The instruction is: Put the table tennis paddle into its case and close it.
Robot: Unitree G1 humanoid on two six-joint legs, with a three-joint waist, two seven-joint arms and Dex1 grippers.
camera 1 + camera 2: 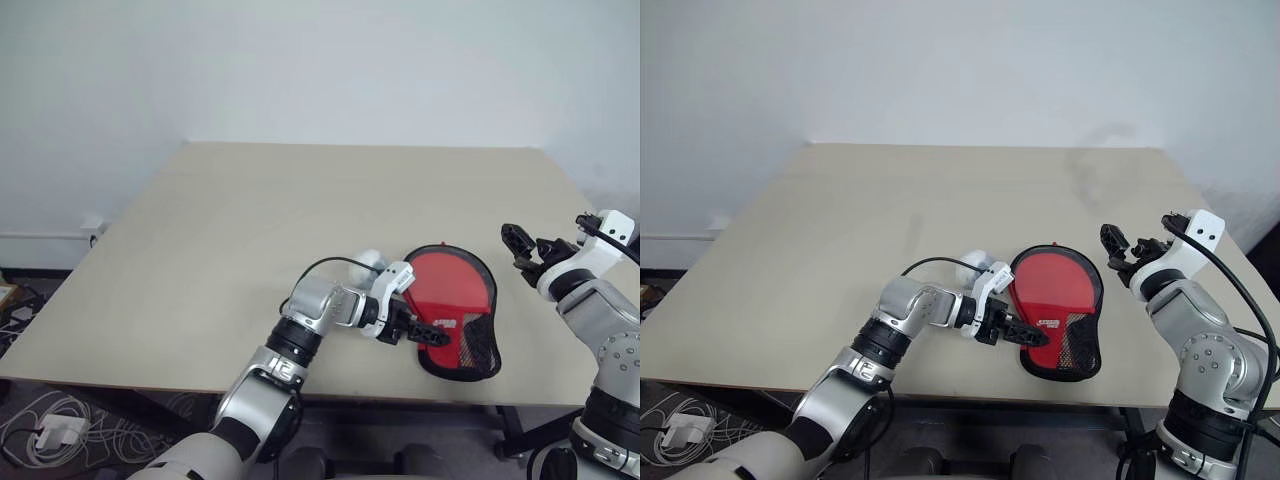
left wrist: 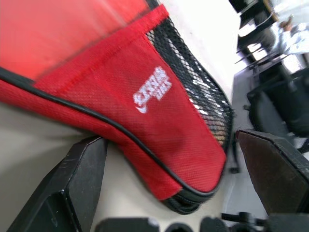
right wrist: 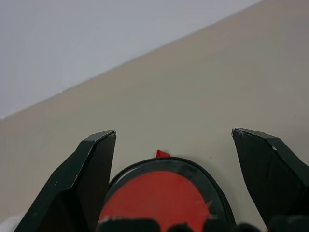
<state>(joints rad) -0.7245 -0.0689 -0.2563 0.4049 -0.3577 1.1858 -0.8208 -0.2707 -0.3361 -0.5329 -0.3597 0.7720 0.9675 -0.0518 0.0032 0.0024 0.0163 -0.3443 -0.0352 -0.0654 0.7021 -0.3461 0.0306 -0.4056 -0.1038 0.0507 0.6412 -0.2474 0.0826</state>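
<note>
Left eye view shows the case (image 1: 455, 310) lying flat near the table's (image 1: 250, 240) front edge, its round end pointing away from the robot and its narrow mesh end toward the front edge. Red fills the round part under the clear side, which reads as the paddle (image 1: 445, 282) already seated inside; its handle cannot be made out through the mesh. A small white ball (image 1: 368, 260) lies just beside the case's left rim.

Nearest the case is the left gripper (image 1: 425, 330), reaching in from the case's left side with its fingers (image 2: 72, 188) spread wide, empty, and laid across the narrow end. In the left wrist view, the case's neck with the white logo and the black mesh sits between the two fingers, so the case's long axis runs crosswise to the line of the fingers. Whether a finger touches the fabric cannot be told.

Off the case's right side hovers the right gripper (image 1: 528, 252), above the table and apart from the case, fingers also spread and empty. Its wrist view looks over the round end from behind.

Closing seems to be the step left. The zip pull is too small to find, so where the edge is open is unclear. The left arm looks better placed to pin the narrow end.
</note>
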